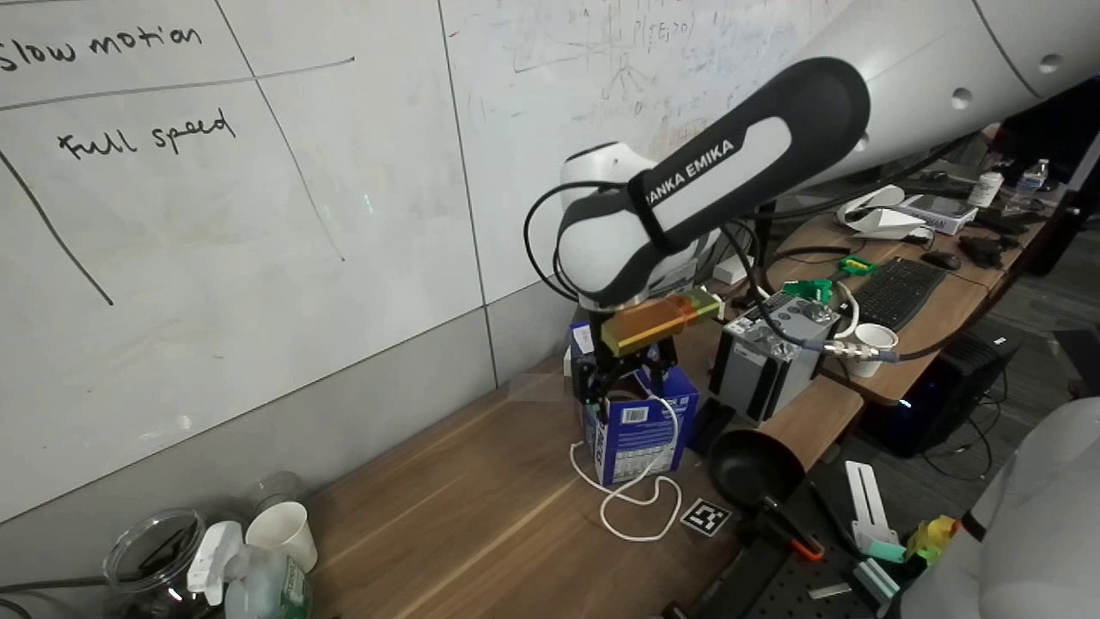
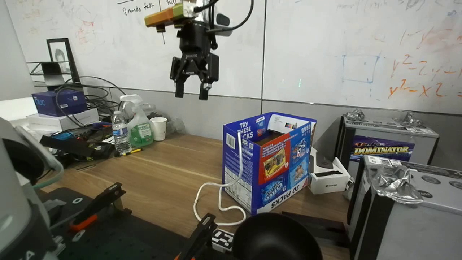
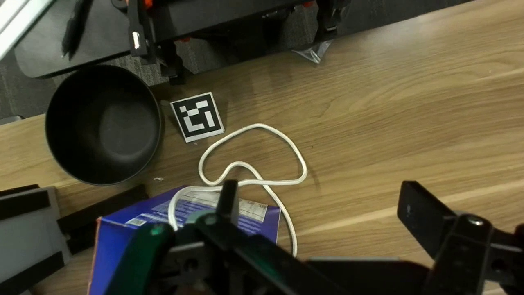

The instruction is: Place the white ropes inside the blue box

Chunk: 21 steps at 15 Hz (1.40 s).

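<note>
My Franka Emika Panda arm [image 1: 808, 129] comes in from the upper right in an exterior view and slants down to the left, white and black, the lettering "EMIKA" readable along its side and a black strap [image 1: 650, 215] wrapped around it. At the low end my wrist [image 1: 601, 249] turns downward, and a black cable [image 1: 527, 225] bows out in a loop beside it. An orange and yellow-green casing [image 2: 164, 17] juts sideways just above my Robotiq gripper [image 2: 191, 92], which hangs upright, pointing straight down. My two black fingers [image 2: 179, 89] stand roughly parallel and well apart, and the wrist view shows the same broad gap between them.
</note>
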{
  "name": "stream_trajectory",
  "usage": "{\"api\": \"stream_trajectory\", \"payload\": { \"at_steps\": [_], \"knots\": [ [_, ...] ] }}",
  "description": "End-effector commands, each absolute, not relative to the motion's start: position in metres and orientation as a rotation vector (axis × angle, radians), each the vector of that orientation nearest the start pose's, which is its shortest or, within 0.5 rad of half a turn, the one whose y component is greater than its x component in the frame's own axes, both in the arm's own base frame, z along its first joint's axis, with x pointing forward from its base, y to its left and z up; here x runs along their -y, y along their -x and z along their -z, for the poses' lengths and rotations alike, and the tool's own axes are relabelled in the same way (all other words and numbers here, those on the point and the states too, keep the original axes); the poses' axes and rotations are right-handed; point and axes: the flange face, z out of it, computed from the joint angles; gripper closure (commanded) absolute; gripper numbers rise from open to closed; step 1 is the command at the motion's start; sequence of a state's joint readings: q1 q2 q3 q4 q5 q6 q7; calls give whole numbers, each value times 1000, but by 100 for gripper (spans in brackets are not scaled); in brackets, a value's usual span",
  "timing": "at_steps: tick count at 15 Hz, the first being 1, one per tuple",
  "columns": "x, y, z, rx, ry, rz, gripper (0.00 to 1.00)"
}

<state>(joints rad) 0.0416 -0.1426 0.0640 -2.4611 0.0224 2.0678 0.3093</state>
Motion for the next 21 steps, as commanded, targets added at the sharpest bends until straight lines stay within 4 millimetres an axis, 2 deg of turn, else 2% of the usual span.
{"api": "stream_trajectory", "payload": {
  "at_steps": [1, 5, 11, 21],
  "knots": [
    [-56, -410, -288, -300, 3153, -271, 0],
    [-58, -412, -236, -348, 3159, -185, 0],
    [-65, -424, -174, -410, 3178, -141, 0],
    [-91, -411, -105, -456, 3167, -200, 0]
  ]
}}
